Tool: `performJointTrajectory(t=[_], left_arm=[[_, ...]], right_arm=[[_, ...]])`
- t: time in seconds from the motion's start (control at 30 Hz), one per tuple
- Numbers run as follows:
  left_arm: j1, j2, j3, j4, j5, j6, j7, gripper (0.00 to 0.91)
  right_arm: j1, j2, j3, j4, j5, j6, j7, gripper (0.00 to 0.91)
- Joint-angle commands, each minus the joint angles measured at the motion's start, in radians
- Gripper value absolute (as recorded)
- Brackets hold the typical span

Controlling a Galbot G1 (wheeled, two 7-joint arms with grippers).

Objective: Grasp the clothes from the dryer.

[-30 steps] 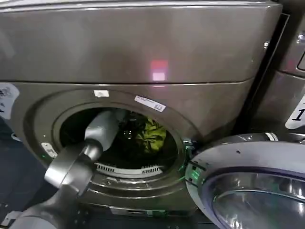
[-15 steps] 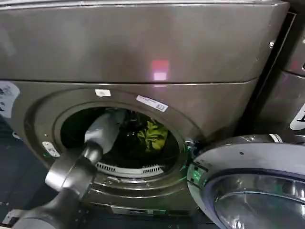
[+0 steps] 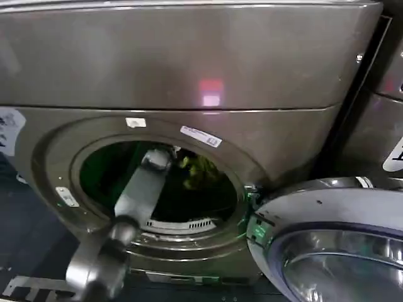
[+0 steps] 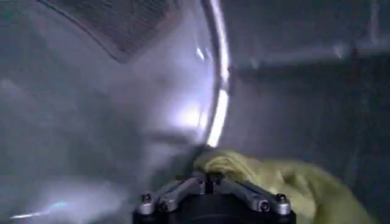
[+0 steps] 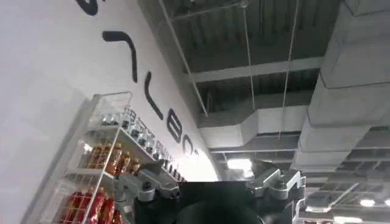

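Since half a second ago our left arm (image 3: 140, 192) has lifted and drawn back somewhat inside the dryer (image 3: 189, 75): the forearm now runs steeply up through the round opening and its wrist end sits high in the drum, where before it lay lower, deeper in. The clothes (image 3: 198, 171) have changed too; the yellow-green bundle looks dimmer and sits right beside the arm's tip.

Left to right in the head view: a white sticker on the dryer's far left edge, then the opening with our arm through it, the vent grille (image 3: 179, 224) at the lower lip of the drum, and two white labels on the ring above. The clothes are in the upper middle of the drum, just right of the wrist. A small red light (image 3: 210, 85) glows on the front panel above. The open door (image 3: 327, 245) hangs at lower right, with a second machine (image 3: 384, 94) behind it.

Left wrist view: the left tool (image 4: 210, 176) is up against the yellow-green fabric (image 4: 286, 182), which bunches around and past its tip, shiny drum wall behind. Fingers are hidden, so we cannot tell whether it grips.

Right wrist view: the right tool (image 5: 210, 182) points up at the ceiling, a shelf rack (image 5: 103, 164) of goods beside it; it is open.
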Motion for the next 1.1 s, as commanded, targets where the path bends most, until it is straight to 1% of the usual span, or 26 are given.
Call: performJointTrajectory(t=[0.03, 0.07, 0.17, 0.2, 0.23, 0.27, 0.33, 0.7, 1.1], left_arm=[[0.238, -0.025, -0.125, -0.367, -0.197, -0.109, -0.382, 0.0], [0.25, -0.032, -0.13, -0.39, -0.196, -0.116, -0.399, 0.0], [0.283, -0.045, -0.134, -0.415, -0.169, -0.196, -0.479, 0.0], [0.292, -0.048, -0.134, -0.419, -0.149, -0.236, -0.501, 0.0], [0.302, -0.05, -0.134, -0.429, -0.139, -0.248, -0.516, 0.0], [0.31, -0.053, -0.134, -0.44, -0.131, -0.253, -0.526, 0.0], [0.313, -0.055, -0.135, -0.449, -0.123, -0.255, -0.542, 0.0], [0.301, -0.05, -0.135, -0.43, -0.124, -0.232, -0.534, 0.0], [0.291, -0.05, -0.133, -0.425, -0.127, -0.226, -0.52, 0.0]], right_arm=[[0.019, -0.002, -0.018, 0.0, -0.002, 0.014, 0.008, 0.907], [0.02, -0.003, -0.019, -0.001, -0.003, 0.016, 0.009, 0.907], [0.024, -0.011, -0.016, -0.007, 0.005, 0.03, 0.015, 0.907], [0.025, -0.013, -0.011, -0.01, 0.005, 0.025, 0.018, 0.907], [0.024, -0.014, -0.004, -0.012, 0.01, 0.026, 0.016, 0.907], [0.02, -0.015, -0.002, -0.016, 0.035, 0.039, 0.021, 0.907], [0.016, -0.013, -0.003, -0.018, 0.038, 0.051, 0.02, 0.907], [0.01, -0.01, 0.014, -0.021, 0.044, 0.057, 0.015, 0.907], [0.004, -0.01, 0.028, -0.02, 0.031, 0.042, 0.004, 0.907]])
